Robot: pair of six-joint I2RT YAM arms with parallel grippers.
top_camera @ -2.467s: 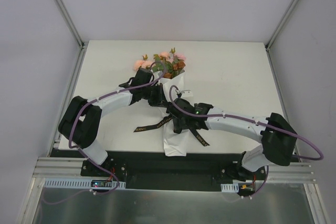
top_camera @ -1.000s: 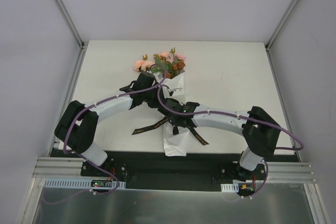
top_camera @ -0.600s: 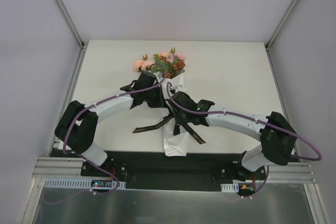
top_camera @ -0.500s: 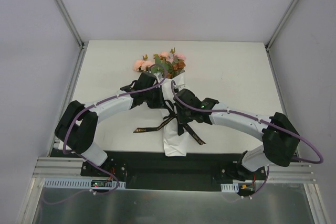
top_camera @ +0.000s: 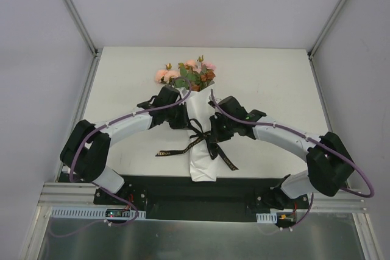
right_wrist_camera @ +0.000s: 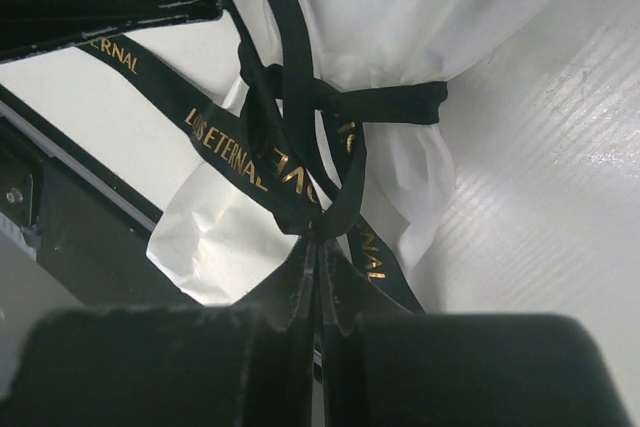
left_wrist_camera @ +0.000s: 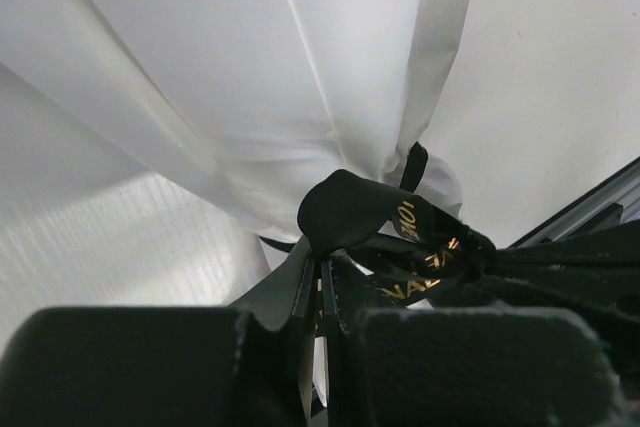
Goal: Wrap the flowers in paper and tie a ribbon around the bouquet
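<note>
Two loops of the ribbon (right_wrist_camera: 300,162) come out of a loose knot (right_wrist_camera: 290,97) at the waist of the bouquet (top_camera: 196,111), and each loop is pinched in one hand. The bouquet lies flat on the tabletop (top_camera: 274,83). Beyond the knot are the flowers (top_camera: 186,74); on the near side of it the paper (top_camera: 203,165) flares out toward the arm bases. One ribbon tail trails left of the knot, the other to its near right.

Just left of the knot, the left hand (left_wrist_camera: 322,307) has its fingers pressed fully together on a fold of ribbon. Just right of the knot, the right hand (right_wrist_camera: 318,277) is closed the same way on the bottom of the other loop.

The satin looks thin, limp and slick, so it should slide through the knot readily and could also slip from a weak pinch. The best hold is probably flat across the loop's width, close to the knot. The paper looks flimsy and likely to crumple or tear where the ribbon bites. The whole bouquet seems light, so an uneven pull would probably drag it across the tabletop instead of tightening the bow.
</note>
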